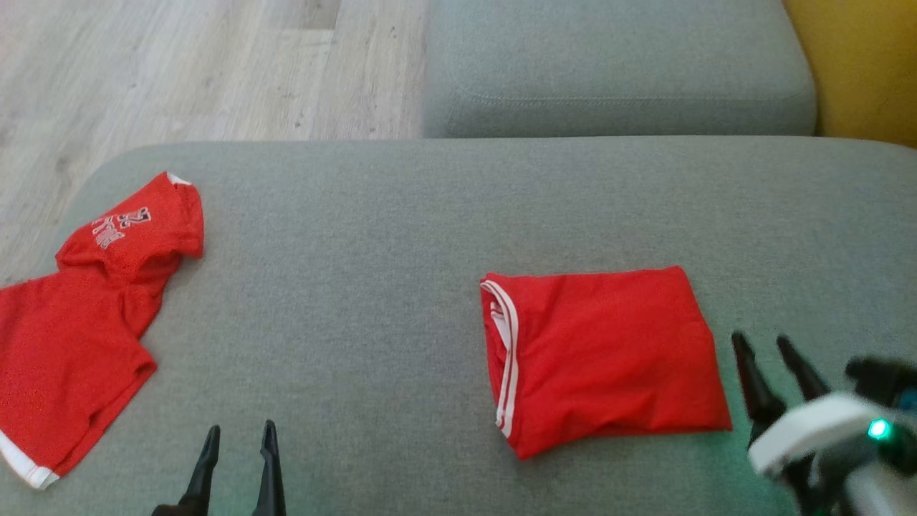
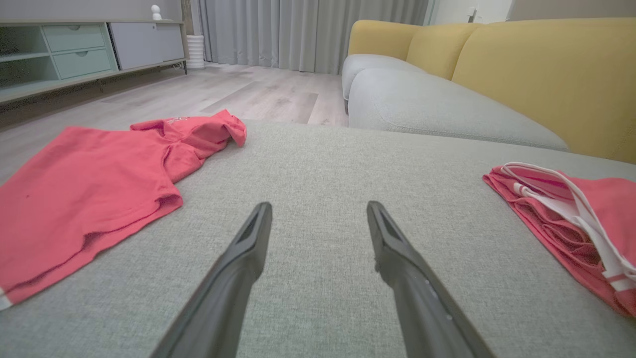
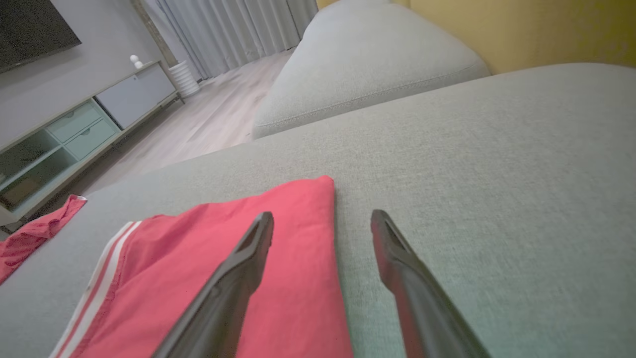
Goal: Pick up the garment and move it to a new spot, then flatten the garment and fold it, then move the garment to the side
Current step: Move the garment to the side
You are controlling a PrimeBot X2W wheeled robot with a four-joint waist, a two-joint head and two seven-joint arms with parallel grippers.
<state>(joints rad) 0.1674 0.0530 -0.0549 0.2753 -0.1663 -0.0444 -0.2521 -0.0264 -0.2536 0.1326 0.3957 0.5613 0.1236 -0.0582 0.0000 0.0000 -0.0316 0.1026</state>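
The folded red garment [image 1: 609, 351] lies right of centre on the grey cushion [image 1: 358, 287]; a loose red shirt [image 1: 71, 330] sprawls over the cushion's left edge. The left pincer [image 1: 241, 426] and the right pincer [image 1: 760, 337] (just beside the garment) both gape, empty.

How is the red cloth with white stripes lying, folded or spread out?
Folded. The striped red garment lies as a compact rectangle on the grey cushion, layers stacked at its striped edge.

Red clothing on a plain grey woven fabric sofa seat [image 1: 358, 236].
The folded red cloth garment [image 1: 609, 351] has two thin white stripes along one edge. The spread red jersey shirt [image 1: 71, 337] carries white lettering and a white hem band. The upholstered sofa back [image 1: 860, 64] is mustard yellow; the plank floor [image 1: 179, 64] is pale grey wood-grain.
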